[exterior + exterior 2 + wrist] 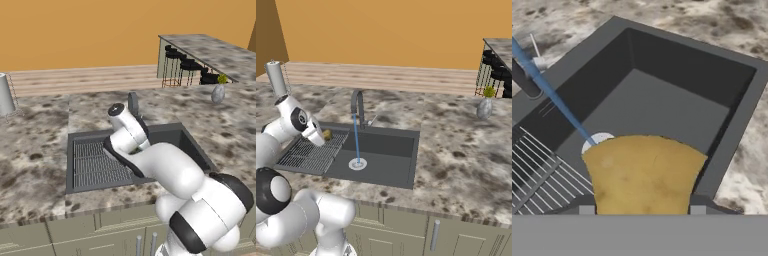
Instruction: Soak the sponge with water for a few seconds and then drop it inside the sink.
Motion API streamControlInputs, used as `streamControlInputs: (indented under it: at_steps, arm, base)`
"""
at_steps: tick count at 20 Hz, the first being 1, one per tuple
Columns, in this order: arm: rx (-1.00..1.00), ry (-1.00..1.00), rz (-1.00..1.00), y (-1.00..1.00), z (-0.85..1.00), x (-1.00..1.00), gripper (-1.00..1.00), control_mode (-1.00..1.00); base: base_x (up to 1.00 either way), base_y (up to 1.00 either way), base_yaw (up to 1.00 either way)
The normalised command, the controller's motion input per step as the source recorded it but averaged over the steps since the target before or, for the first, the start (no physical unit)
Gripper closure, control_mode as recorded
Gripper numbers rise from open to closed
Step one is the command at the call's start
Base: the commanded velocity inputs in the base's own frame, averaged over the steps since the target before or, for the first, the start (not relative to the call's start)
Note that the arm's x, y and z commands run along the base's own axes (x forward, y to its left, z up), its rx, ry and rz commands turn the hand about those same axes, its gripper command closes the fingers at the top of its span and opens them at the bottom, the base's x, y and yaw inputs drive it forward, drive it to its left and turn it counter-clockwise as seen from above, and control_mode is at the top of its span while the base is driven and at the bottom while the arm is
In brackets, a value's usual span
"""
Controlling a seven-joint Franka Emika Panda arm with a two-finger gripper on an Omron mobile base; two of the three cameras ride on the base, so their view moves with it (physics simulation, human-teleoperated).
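While the water (pixel 356 140) runs in a thin blue line from the faucet (pixel 358 102) down to the round white drain (pixel 357 163), the gripper (pixel 322 137) hangs over the sink (pixel 401 167) on the grate side of that stream, its jaws shut on the sponge (pixel 643 172).

From the hand view the sponge sits squarely between the two finger tips, a yellow-orange block reaching out past them toward the drain. In the right base view only a small yellow corner of it peeps from beside the white hand, just above the wire grate (pixel 311 154). It looks near the stream but apart from it, not yet under it; the water falls clear to one side of the sponge in the hand view.

As a judgement, the sponge should handle as a light, soft thing that gives under the fingers, so the hold across its two long sides is the sensible one, with most of its body left free to take the water. Once wet it will likely be somewhat heavier and more slippery, and a loose pinch on a squashy block could let it creep. Nothing about it is fragile, so dropping it into the dark basin should carry no risk.
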Motion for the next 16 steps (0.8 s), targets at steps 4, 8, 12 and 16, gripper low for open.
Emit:
streamControlInputs:
  at_steps: [4,8,12,16]
  arm:
    - [-0.08,0.00,0.00,-0.33,-0.14,0.24,1.00,-1.00]
    - [-0.05,0.00,0.00,-0.20,-0.08,0.08,1.00,-1.00]
    - [-0.04,0.00,0.00,-0.16,-0.08,0.07,1.00,-1.00]
    - [0.00,-0.02,0.00,-0.05,-0.03,0.11,1.00,-1.00]
  base:
    - [0.00,0.00,0.00]
    - [0.00,0.00,0.00]
    - [0.00,0.00,0.00]
    - [0.00,0.00,0.00]
